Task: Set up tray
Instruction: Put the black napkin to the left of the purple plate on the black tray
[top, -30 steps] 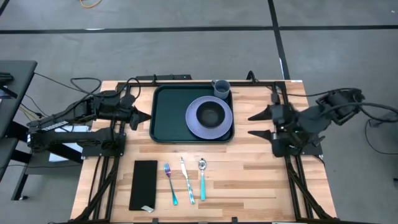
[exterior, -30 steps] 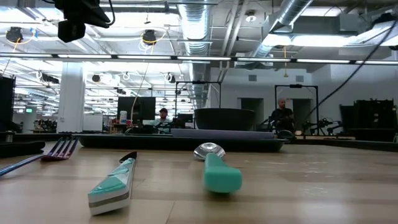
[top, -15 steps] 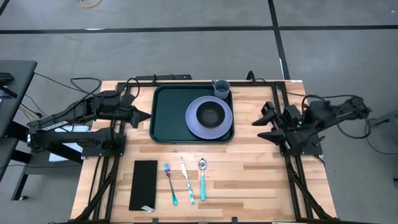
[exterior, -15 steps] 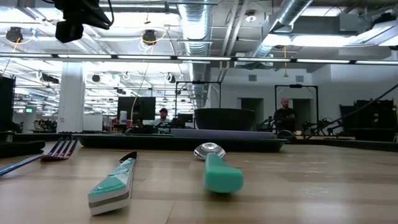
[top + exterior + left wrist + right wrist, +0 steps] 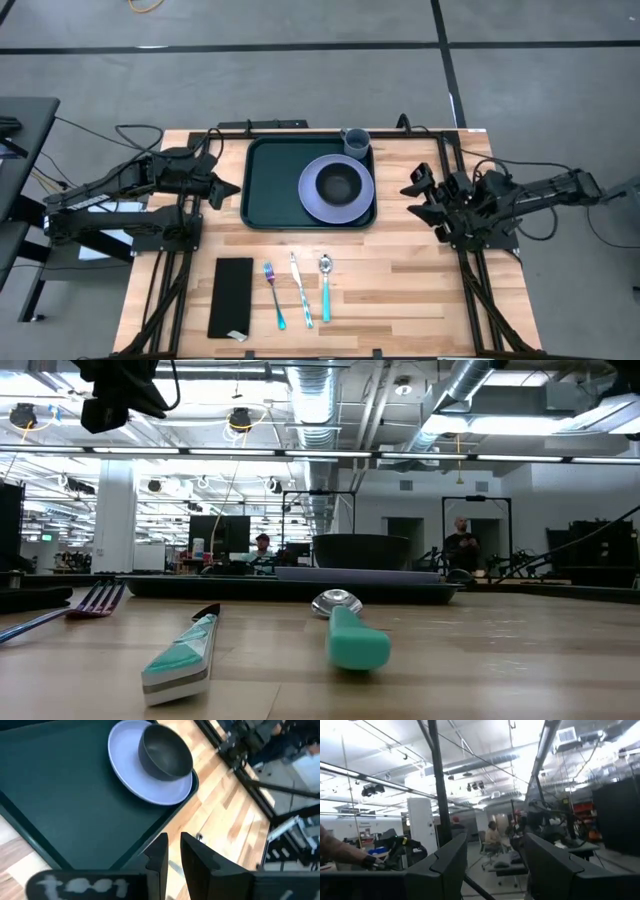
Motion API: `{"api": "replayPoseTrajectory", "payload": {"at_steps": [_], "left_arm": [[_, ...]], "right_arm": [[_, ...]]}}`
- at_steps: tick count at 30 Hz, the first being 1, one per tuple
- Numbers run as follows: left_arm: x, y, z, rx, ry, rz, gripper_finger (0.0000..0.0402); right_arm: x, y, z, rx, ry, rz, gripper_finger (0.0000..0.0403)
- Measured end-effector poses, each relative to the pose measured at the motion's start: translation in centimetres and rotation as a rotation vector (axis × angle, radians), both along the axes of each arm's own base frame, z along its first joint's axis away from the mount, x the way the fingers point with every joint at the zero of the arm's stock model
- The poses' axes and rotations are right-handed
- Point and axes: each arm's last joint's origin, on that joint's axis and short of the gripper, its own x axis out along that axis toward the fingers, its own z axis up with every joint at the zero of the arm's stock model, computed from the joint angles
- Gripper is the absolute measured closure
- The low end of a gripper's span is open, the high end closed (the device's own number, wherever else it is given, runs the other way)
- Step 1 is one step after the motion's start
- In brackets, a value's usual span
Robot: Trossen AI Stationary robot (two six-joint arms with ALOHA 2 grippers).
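The tray (image 5: 272,185) lies between the nearly closed, empty left fingers (image 5: 232,187) and the partly open, empty right fingers (image 5: 412,190).

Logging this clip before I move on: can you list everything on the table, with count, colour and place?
Rimmed plastic tray: one, dark green, far centre of wooden table.
Round plate: one, lavender, tray's right half.
Bowl: one, dark grey, on plate.
Cup: one, grey-blue, tray's far right corner.
Flat rectangle: one, black, near left.
Fork, knife, spoon: teal handles, right of rectangle.
Left gripper: beside tray's left edge, nearly closed, empty.
Right gripper: right of tray, open.
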Motion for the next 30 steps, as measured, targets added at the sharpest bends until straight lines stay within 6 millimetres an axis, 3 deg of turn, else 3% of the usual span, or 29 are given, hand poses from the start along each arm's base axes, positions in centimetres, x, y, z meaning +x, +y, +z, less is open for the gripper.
{"api": "replayPoseTrajectory", "payload": {"at_steps": [8, 19, 27, 30], "left_arm": [[-0.2, -0.1, -0.3, 0.037, 0.046, -0.033, 0.0364], [-0.3, 0.2, -0.3, -0.021, 0.039, 0.106, 0.0364], [-0.3, 0.3, -0.3, -0.038, 0.034, 0.16, 0.0364], [-0.3, 0.3, -0.3, -0.039, 0.034, 0.163, 0.0364]], "right_arm": [[-1.4, -0.9, -3.8, 0.037, -0.105, -0.042, 0.0214], [-4.2, -1.7, -7.7, 0.032, -0.144, -0.083, 0.0214], [-6.5, -1.9, -7.4, -0.018, -0.208, -0.079, 0.0214], [-6.8, -2.1, -8.1, -0.006, -0.139, -0.092, 0.0214]]}}
